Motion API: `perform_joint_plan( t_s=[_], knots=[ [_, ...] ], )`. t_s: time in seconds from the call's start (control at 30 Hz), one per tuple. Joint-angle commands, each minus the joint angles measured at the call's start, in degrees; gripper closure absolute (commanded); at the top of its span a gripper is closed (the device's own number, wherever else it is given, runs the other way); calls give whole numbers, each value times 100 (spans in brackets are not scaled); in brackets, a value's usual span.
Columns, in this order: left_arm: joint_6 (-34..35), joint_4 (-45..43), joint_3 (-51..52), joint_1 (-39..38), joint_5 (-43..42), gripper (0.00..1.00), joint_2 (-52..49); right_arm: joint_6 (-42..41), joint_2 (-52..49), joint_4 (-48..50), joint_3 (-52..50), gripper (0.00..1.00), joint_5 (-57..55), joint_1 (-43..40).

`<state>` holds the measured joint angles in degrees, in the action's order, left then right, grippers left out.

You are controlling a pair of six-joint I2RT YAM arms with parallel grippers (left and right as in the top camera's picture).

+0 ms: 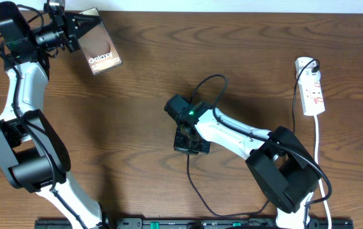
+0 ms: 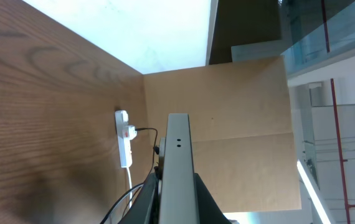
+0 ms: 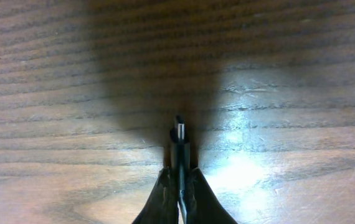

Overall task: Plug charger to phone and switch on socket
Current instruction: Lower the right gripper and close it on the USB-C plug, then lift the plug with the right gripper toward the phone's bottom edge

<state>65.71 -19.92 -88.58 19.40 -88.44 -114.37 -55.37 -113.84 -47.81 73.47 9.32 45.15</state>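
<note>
My left gripper (image 1: 83,25) is shut on the phone (image 1: 100,48) and holds it lifted at the far left of the table, the brown "Galaxy" screen facing up. In the left wrist view the phone's silvery edge (image 2: 178,168) stands between the fingers. My right gripper (image 1: 190,145) is shut on the charger's black plug tip (image 3: 179,134) near the table's middle, the tip pointing out over bare wood. The black cable (image 1: 210,83) loops back toward the socket (image 1: 311,89), a white power strip at the far right, where its adapter is plugged in.
The strip's white cord (image 1: 320,152) runs down the right side toward the front edge. A slack loop of black cable (image 1: 197,191) lies in front of my right arm. A tan wall panel (image 2: 240,124) stands beyond the table.
</note>
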Motion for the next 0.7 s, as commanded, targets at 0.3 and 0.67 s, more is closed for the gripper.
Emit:
perform_joint_plan(
  t_s=[0.3,0.67],
  knots=[
    [-61,-33,-37,20,-168,93,153,1464,11,610,-72,99,291,-85],
    [-59,-35,-37,20,-168,93,153,4492,11,3130,-72,99,4457,-848]
  ],
)
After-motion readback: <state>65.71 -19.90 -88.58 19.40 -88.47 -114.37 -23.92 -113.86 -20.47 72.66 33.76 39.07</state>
